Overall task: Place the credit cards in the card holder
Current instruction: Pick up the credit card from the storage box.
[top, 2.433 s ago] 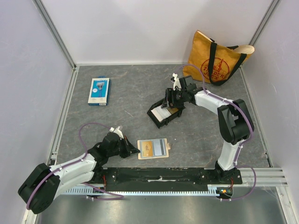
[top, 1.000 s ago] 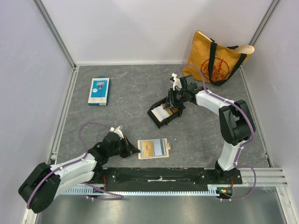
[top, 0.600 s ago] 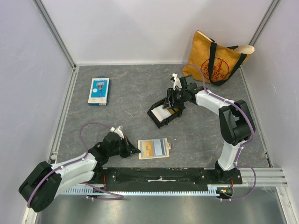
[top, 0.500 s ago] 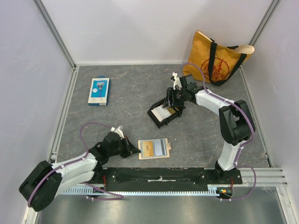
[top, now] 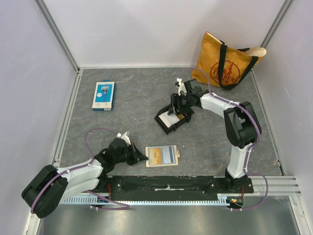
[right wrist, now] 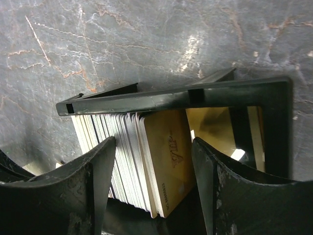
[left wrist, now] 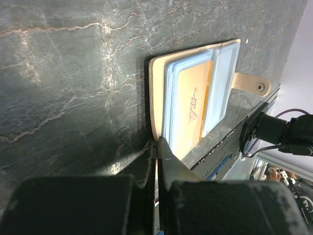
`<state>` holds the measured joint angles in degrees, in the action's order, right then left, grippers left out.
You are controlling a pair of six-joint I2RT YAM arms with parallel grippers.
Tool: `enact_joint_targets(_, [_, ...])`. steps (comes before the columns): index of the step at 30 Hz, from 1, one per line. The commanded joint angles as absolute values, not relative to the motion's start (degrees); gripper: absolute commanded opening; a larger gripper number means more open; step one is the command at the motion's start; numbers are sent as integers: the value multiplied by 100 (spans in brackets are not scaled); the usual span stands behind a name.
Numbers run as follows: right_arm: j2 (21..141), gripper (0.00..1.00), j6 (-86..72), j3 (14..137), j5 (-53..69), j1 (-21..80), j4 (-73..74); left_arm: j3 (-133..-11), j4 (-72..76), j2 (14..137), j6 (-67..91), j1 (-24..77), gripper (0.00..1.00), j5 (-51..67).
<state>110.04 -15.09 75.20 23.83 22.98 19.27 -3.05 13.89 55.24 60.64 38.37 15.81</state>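
The tan card holder (top: pixel 162 155) lies open near the front edge, with a gold card (left wrist: pixel 188 112) in one of its slots and its tab (left wrist: pixel 252 83) pointing right. My left gripper (top: pixel 142 157) is shut, its tip (left wrist: pixel 159 143) touching the holder's left edge. Several credit cards (right wrist: pixel 146 161) stand as a stack in a black tray (right wrist: pixel 171 98), mostly white with a gold one in front. My right gripper (right wrist: pixel 154 144) is open and reaches down into the tray (top: pixel 164 125), one finger on each side of the stack, not closed on it.
A blue-and-white flat package (top: pixel 103 95) lies at the back left. A yellow tote bag (top: pixel 227 61) leans in the back right corner. Walls close in three sides, and a metal rail (top: pixel 166 186) runs along the front.
My right gripper has narrowed slightly around the card stack and shifted slightly left over the tray. The left gripper and the card holder have shifted slightly right.
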Motion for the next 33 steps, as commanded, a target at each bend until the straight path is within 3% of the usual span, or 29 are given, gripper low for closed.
enact_joint_targets(1, [11136,70,-1301,7787,2443,2382,2109,-325,1195,5774,5871,3841,2,1529])
enact_joint_targets(13, [10776,47,-1345,7752,2847,2373,2118,-334,1239,5836,5862,3841,2,1582])
enact_joint_targets(18, [10723,33,-1371,7691,2883,2364,2109,-308,1239,5801,5871,3832,2,1582])
enact_joint_targets(33, [10608,33,-1389,7646,3006,2294,2118,-281,1239,5748,5880,3832,2,1608])
